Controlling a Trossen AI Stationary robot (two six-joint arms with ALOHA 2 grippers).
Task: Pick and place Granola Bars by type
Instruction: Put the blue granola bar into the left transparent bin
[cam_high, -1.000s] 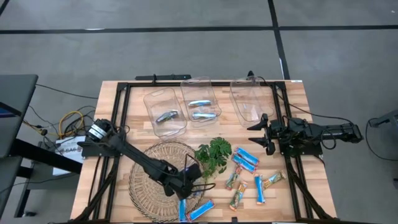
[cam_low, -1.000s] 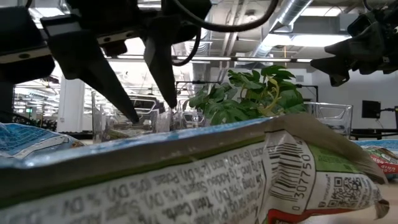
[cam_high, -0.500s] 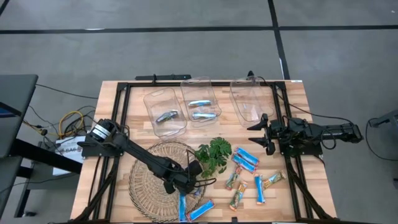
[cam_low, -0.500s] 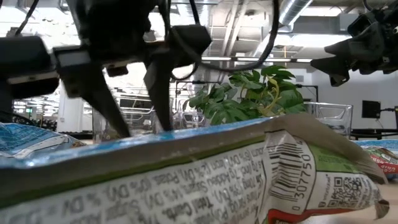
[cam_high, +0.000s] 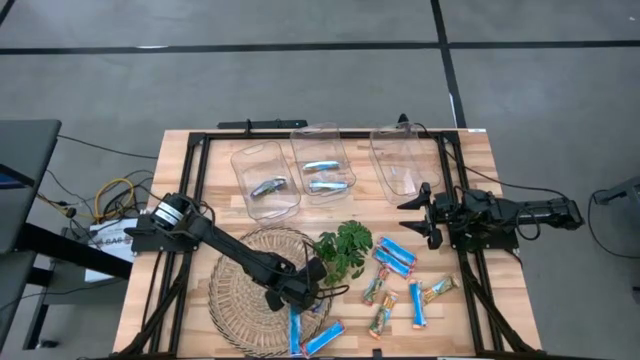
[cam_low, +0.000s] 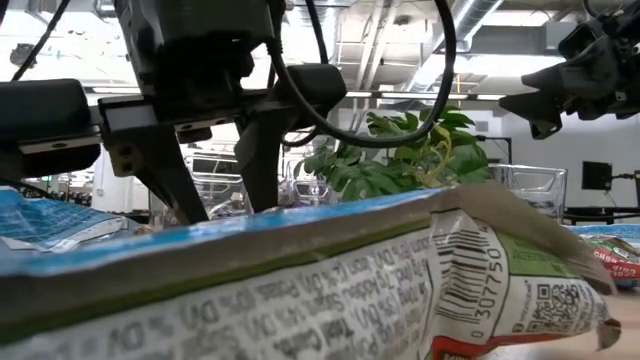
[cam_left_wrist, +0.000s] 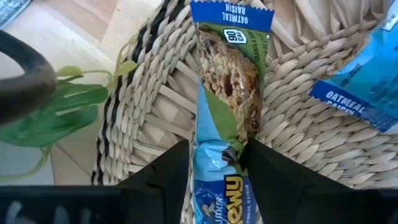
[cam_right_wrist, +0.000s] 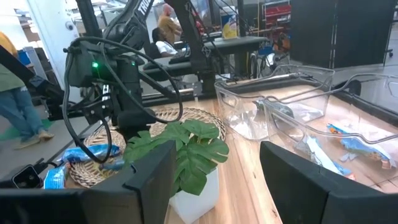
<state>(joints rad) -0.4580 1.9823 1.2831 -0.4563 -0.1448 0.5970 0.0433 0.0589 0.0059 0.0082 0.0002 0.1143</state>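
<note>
Lighting: even and bright in the high view; soft, short shadows under both arms on the wooden table (cam_high: 480, 150). Low view: strongly backlit by ceiling lights (cam_low: 480, 75); the left arm's fingers (cam_low: 175, 175) read as dark silhouettes; the nearest bar wrapper (cam_low: 330, 280) fills the foreground, blurred toward the picture's left side. Left wrist view: daylight-bright, wicker mat (cam_left_wrist: 311, 124) sharp, a dark blurred shape at one edge. Right wrist view: clear bins (cam_right_wrist: 292, 118) carry glare; background people soft.

A granola bar wrapper (cam_low: 330, 280) fills the foreground; left gripper (cam_low: 215, 195) straddles behind it.
</note>
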